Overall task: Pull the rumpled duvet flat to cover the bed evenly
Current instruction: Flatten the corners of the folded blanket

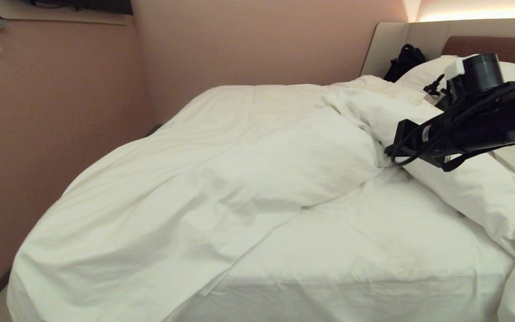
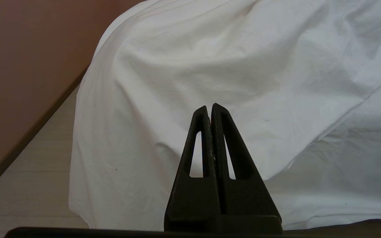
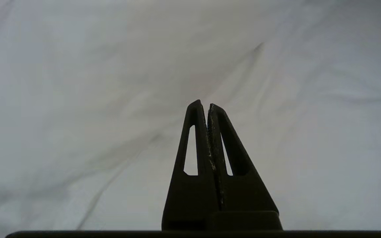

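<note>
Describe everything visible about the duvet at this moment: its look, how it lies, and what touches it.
The duvet is a thick, puffy white quilt in a creased, plain cotton-looking cover. It lies rumpled and uneven on the bed: most is bunched toward the wall side and hangs over that corner to near the floor, while its diagonal edge leaves the white sheet bare on the near side. A ridge runs up toward the pillow. The right gripper reaches to the ridge, jaws shut; no cloth shows between them.

Pink walls (image 1: pixel 61 112) meet at a corner, pale floor (image 2: pixel 28 185) w/ dark skirting, warm light strip (image 1: pixel 476 15) top right.
</note>
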